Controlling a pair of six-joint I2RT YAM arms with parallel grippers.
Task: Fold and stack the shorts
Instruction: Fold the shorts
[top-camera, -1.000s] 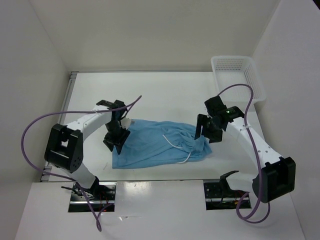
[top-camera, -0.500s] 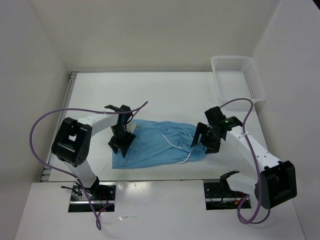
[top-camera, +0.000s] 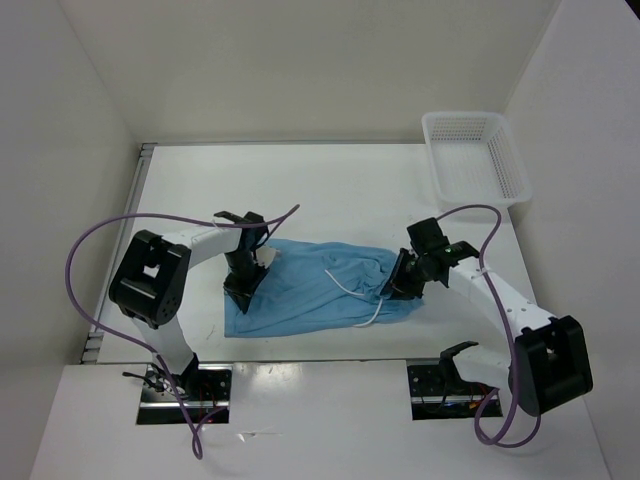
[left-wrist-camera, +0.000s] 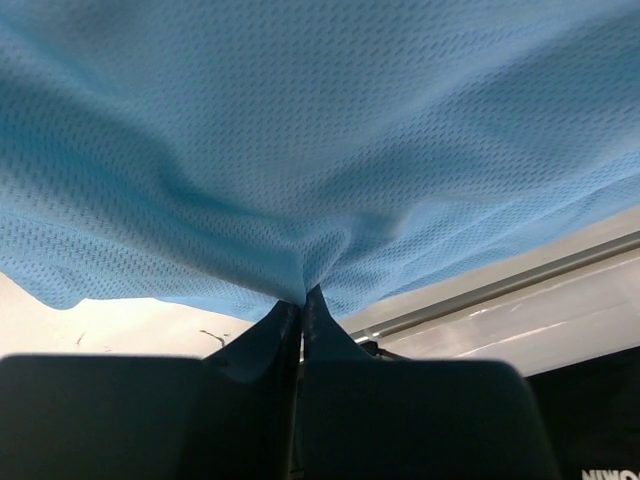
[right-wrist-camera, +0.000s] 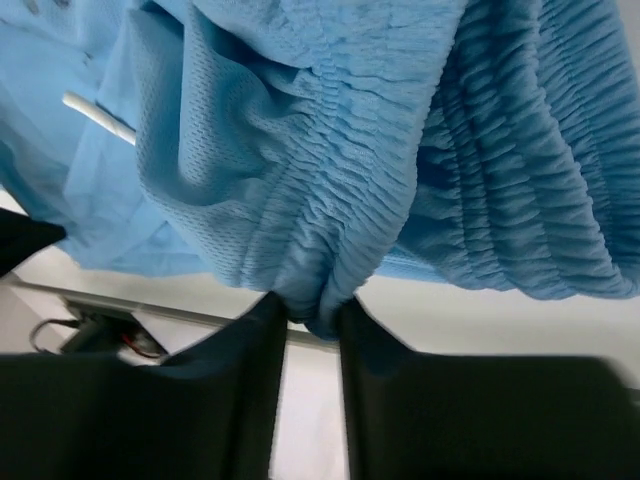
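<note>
Sky-blue mesh fills most of what both wrist cameras send me. From the top camera I see the shorts (top-camera: 310, 285) spread lengthwise across the near half of the white counter (top-camera: 330, 190), lying between the two arms. The gathered waistband points toward the right arm and the leg ends toward the left.

My left pincer (top-camera: 243, 283) sits on the left end of the shorts, close to the near edge of the cloth. In its wrist view the two dark fingers (left-wrist-camera: 265, 335) are pressed together with a small peak of fabric pinched between their tips, so it is clamped on the shorts. The cloth rises away from that pinch in a shallow tent.

My right pincer (top-camera: 397, 285) is at the waistband end. Its wrist camera shows a bunched fold of the ruched elastic caught between the fingers (right-wrist-camera: 255, 330), which stand slightly apart around that thicker wad. This pincer also grips the shorts.

A thin white drawstring (top-camera: 350, 290) trails over the blue cloth just left of the right pincer and loops toward the near hem.

Well apart from all this, a white mesh basket (top-camera: 430, 150) stands at the far right corner of the counter.
</note>
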